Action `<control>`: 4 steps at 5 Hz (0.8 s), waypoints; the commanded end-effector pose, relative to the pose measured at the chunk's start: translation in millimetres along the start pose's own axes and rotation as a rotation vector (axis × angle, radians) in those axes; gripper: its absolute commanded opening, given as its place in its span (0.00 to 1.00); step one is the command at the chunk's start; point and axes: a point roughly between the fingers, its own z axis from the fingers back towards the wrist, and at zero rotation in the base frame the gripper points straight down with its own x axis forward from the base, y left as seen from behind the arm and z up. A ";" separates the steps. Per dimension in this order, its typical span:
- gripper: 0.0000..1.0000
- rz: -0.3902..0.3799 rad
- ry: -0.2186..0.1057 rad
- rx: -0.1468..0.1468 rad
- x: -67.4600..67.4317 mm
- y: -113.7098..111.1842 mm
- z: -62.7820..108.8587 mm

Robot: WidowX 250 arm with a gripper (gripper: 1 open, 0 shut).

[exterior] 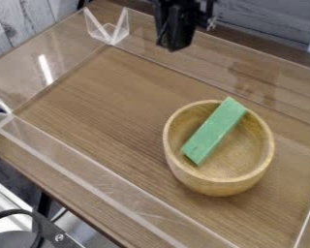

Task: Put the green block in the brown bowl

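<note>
The green block lies slanted inside the brown bowl, its upper end leaning on the far right part of the rim. The bowl sits on the wooden table toward the right front. My gripper hangs at the top of the view, well above and behind the bowl, pointing down. Its dark fingers are pressed together with nothing between them. It touches neither the block nor the bowl.
Low clear plastic walls fence the wooden tabletop on all sides. A small clear plastic bracket stands at the back left corner. A white plank wall lies behind on the left.
</note>
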 end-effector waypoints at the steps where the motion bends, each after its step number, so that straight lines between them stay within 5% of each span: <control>1: 0.00 -0.021 -0.008 -0.021 1.0 -4.0 0.5; 3: 0.00 -0.091 -0.016 -0.099 8.3 -27.3 -4.8; 4: 0.00 -0.133 -0.029 -0.101 23.8 -43.5 -8.3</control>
